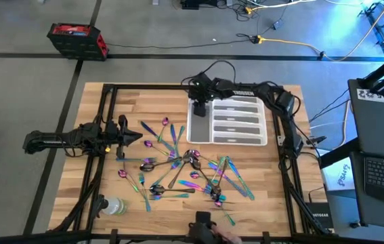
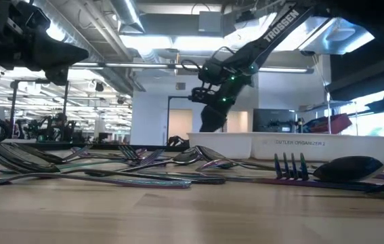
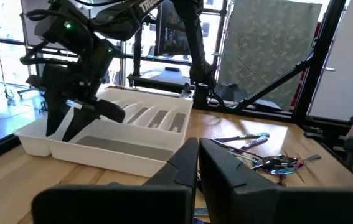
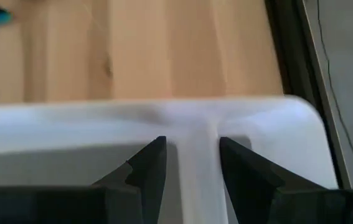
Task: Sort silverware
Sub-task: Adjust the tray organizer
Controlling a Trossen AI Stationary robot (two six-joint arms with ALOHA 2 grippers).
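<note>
Iridescent metal, high view: silverware (image 1: 185,166) lies scattered and overlapping on the wooden table (image 1: 273,196), below the white tray (image 1: 229,122), whose slots look bare.
Right gripper, high view: right gripper (image 1: 199,103) sits at the tray's upper left corner.
Left gripper, high view: left gripper (image 1: 135,137) waits at the table's left side, jaws closed, holding nothing.
Low view: forks and spoons lie flat, tangled; tray behind them.
Left wrist view: closed fingers; a few pieces beside the tray.
Right wrist view: jaws part-open, straddling a tray wall; grip on it cannot be told.
Handling, judged: light, stiff, slippery; pinch mid-handle of an outlying piece.
Hidden: pieces under the pile; bottle (image 1: 114,206) partly cut off.
</note>
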